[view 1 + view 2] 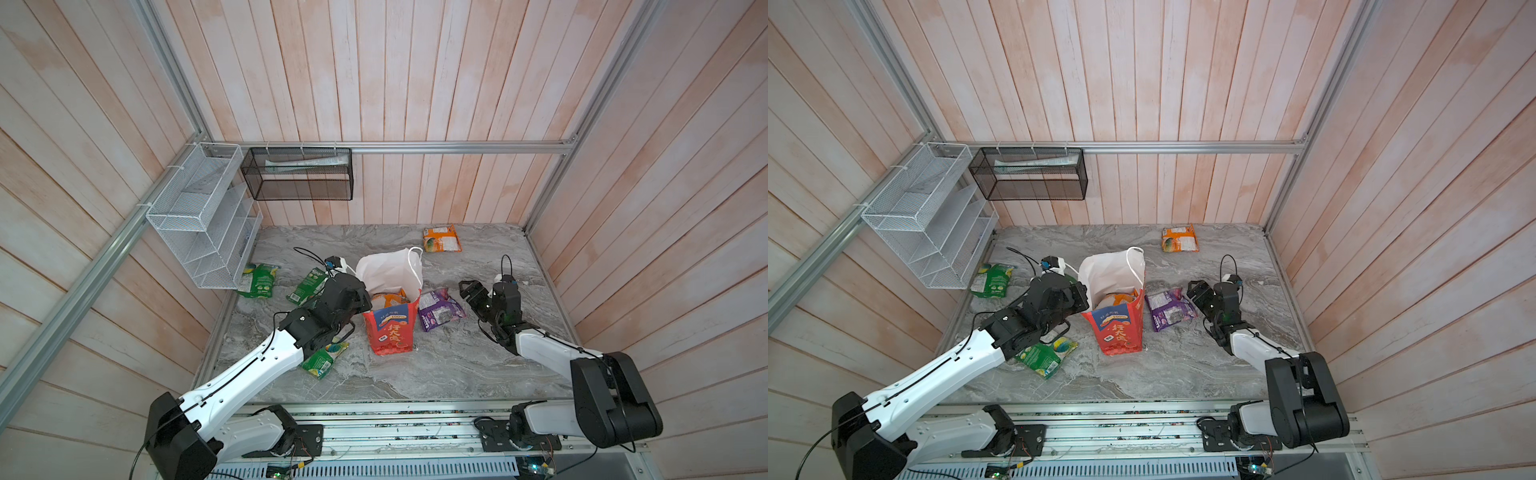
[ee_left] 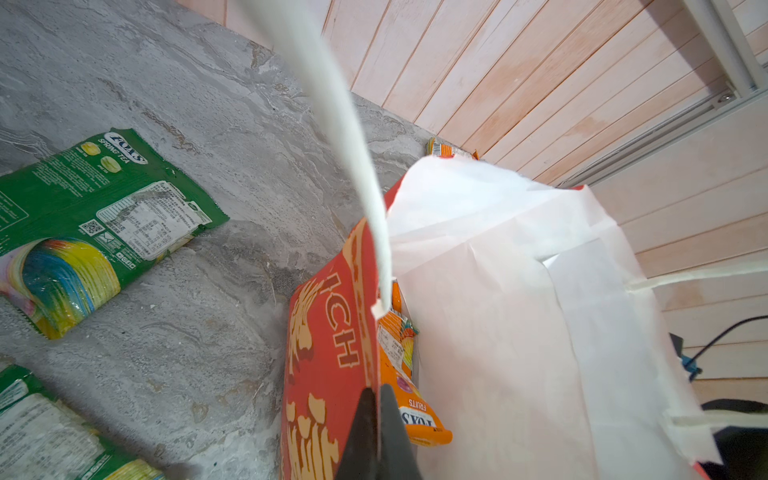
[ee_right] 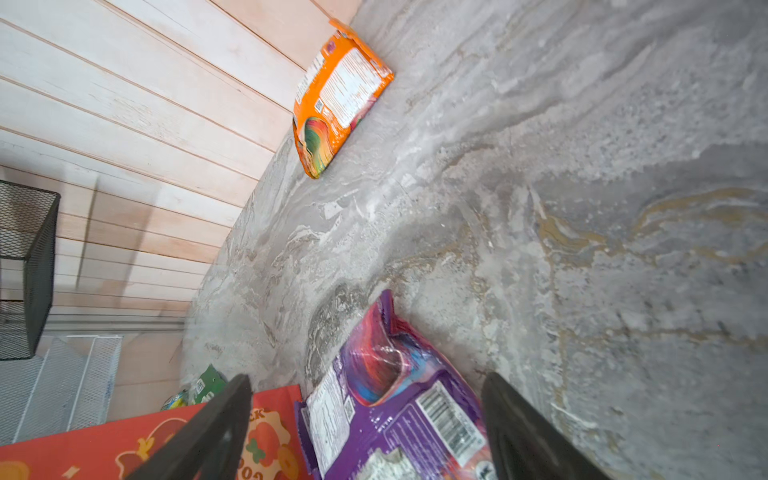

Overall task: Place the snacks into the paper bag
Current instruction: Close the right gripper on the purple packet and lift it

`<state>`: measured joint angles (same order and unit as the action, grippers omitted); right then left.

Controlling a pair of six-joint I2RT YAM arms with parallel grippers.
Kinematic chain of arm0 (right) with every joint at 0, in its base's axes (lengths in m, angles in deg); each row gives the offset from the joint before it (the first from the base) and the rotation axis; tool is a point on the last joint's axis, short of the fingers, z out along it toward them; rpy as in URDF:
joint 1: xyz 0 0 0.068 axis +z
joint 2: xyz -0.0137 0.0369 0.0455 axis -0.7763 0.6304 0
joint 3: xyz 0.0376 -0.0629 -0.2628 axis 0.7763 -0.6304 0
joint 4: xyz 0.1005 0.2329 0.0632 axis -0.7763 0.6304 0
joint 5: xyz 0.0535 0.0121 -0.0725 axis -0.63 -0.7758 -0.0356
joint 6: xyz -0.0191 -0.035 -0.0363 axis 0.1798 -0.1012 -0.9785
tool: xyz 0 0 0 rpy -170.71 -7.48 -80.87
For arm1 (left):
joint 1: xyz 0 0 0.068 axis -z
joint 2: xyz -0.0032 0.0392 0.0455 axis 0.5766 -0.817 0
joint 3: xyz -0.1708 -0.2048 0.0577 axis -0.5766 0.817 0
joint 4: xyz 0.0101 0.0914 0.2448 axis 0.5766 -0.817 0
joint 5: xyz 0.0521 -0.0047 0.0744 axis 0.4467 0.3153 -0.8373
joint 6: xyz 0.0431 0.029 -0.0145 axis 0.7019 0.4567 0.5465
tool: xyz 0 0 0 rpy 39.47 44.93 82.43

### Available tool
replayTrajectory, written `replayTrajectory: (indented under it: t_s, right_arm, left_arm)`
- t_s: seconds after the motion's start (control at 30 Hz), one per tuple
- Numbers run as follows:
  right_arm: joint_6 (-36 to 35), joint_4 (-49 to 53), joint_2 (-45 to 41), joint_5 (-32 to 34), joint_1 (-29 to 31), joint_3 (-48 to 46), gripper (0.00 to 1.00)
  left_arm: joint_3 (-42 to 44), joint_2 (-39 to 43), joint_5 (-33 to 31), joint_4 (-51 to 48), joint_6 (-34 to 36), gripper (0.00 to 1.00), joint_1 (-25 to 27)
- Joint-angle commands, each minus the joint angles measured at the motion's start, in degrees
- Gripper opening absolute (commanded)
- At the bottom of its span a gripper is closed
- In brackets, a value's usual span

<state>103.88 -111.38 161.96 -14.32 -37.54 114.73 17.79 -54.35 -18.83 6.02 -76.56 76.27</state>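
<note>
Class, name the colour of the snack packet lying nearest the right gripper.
Purple; the purple packet shows best in the right wrist view.

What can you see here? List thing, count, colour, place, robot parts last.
paper bag: one, red, white-lined, upright mid-table
green packets: three, green, table left of bag
purple packet: one, purple, right of bag
orange packet: one, orange, by back wall
FOX'S packet: at least one, orange, inside bag
wire rack: one, white, left wall
mesh basket: one, black, back rail
table: one, grey, underneath
left gripper: one, black, shut on bag rim
right gripper: one, black, open near purple packet
</note>
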Motion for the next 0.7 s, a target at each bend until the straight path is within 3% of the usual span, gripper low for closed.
replayTrajectory:
  t_s: [0.0,0.23,0.53,0.67]
  right_arm:
    - [-3.33,9.18,1.05,9.09,3.63,4.14,0.98]
    - [-11.12,15.78,11.02,14.2,9.68,13.09,0.98]
    - [-14.27,23.31,21.4,18.92,12.24,20.43,0.97]
    - [-15.05,21.81,23.44,17.56,13.83,20.32,0.97]
  left_arm:
    - [-0.41,-0.52,-1.31,0.04,0.67,0.0,0.25]
    - [-0.22,-0.14,-1.32,0.02,0.67,0.0,0.23]
    - [-0.3,-0.15,-1.29,-0.02,0.76,0.0,0.21]
    - [-0.31,-0.42,-1.05,0.15,0.67,0.0,0.23]
